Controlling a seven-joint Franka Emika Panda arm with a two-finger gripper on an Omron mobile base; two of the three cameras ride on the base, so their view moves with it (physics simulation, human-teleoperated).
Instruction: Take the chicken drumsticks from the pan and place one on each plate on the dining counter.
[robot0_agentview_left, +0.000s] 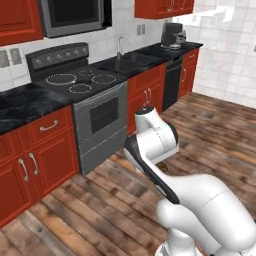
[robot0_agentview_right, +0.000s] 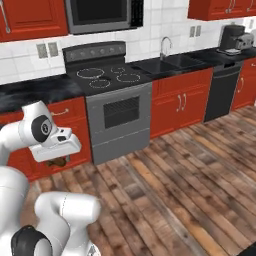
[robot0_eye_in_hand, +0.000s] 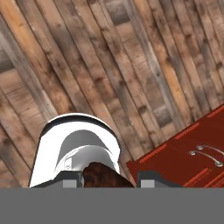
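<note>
A brown chicken drumstick sits between my two dark fingertips at the bottom of the hand view, with the wooden floor far below it. In the right base view the same drumstick hangs as a small brown lump under my hand, where my gripper is shut on it, in front of the red drawers left of the stove. The pan, the second drumstick, both plates and the dining counter are out of view.
A black stove with white burner rings stands against the wall, between red cabinets with black worktops. To its right are a sink, a dark dishwasher and a coffee machine. Wooden floor stretches to the right.
</note>
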